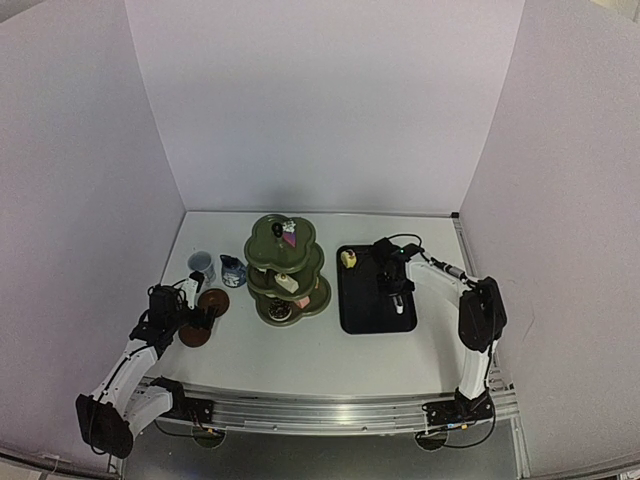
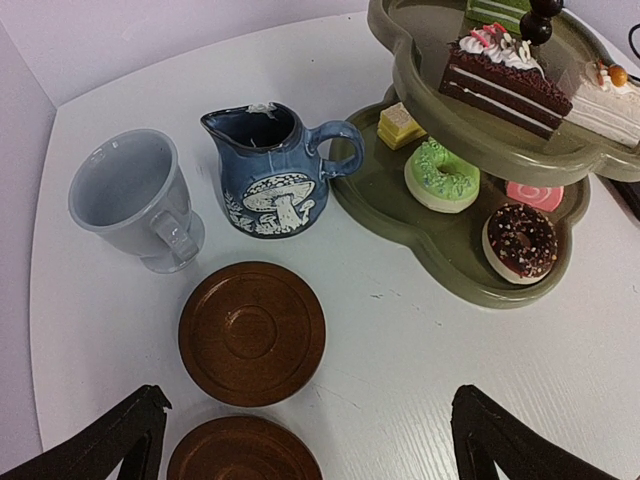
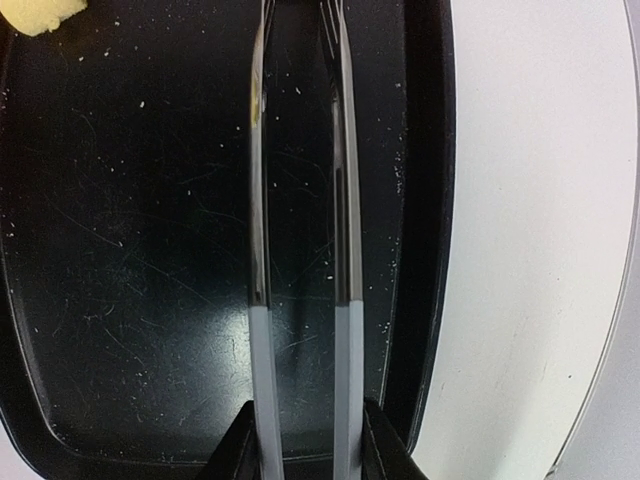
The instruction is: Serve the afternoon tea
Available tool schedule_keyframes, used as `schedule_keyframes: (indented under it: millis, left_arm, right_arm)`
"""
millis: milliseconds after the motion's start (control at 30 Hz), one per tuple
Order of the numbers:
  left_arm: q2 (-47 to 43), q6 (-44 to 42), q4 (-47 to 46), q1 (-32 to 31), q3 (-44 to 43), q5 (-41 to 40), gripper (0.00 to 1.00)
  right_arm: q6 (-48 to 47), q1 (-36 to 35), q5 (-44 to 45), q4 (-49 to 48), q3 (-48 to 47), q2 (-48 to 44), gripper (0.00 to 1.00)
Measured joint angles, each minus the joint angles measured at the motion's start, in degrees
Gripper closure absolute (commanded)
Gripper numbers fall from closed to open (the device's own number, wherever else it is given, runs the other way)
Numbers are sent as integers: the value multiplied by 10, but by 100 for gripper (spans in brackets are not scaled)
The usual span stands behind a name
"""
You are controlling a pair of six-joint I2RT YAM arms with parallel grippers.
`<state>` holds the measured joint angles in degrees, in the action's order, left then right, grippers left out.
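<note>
The dark green three-tier stand (image 1: 285, 268) holds several pastries; the left wrist view shows its rim (image 2: 470, 290), a chocolate cake slice (image 2: 505, 75), a green donut (image 2: 442, 175) and a chocolate donut (image 2: 520, 240). The pale blue cup (image 2: 135, 195), blue mushroom jug (image 2: 270, 175) and two brown saucers (image 2: 252, 332) (image 2: 243, 455) stand left of it. My left gripper (image 2: 310, 405) is open and empty, above the saucers (image 1: 203, 318). My right gripper (image 3: 305, 445) is shut on the metal tongs (image 3: 300, 200) over the black tray (image 3: 120, 250). A yellow pastry (image 1: 348, 259) lies on the tray.
The black tray (image 1: 362, 305) lies right of the stand, its right rim (image 3: 430, 200) close beside the tongs. White walls enclose the table on the left, back and right. The table's left edge runs just beyond the cup.
</note>
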<state>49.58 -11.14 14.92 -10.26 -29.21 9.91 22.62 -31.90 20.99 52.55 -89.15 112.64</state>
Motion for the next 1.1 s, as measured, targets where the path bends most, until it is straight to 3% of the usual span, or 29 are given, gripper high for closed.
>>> schedule_keyframes:
  millis: [100,267,667,933,1100]
  left_arm:
    - [0,0,0,0,0,0,0]
    - [0,0,0,0,0,0,0]
    - [0,0,0,0,0,0,0]
    - [0,0,0,0,0,0,0]
    - [0,0,0,0,0,0,0]
  right_arm:
    - [4,0,0,1,-5,1,91]
    - [9,0,0,-1,-11,2,100]
    - [7,0,-2,-1,-10,-1,100]
    - [-6,0,-4,-3,1,-59,100]
    - [-24,0,-3,2,-8,-73,91]
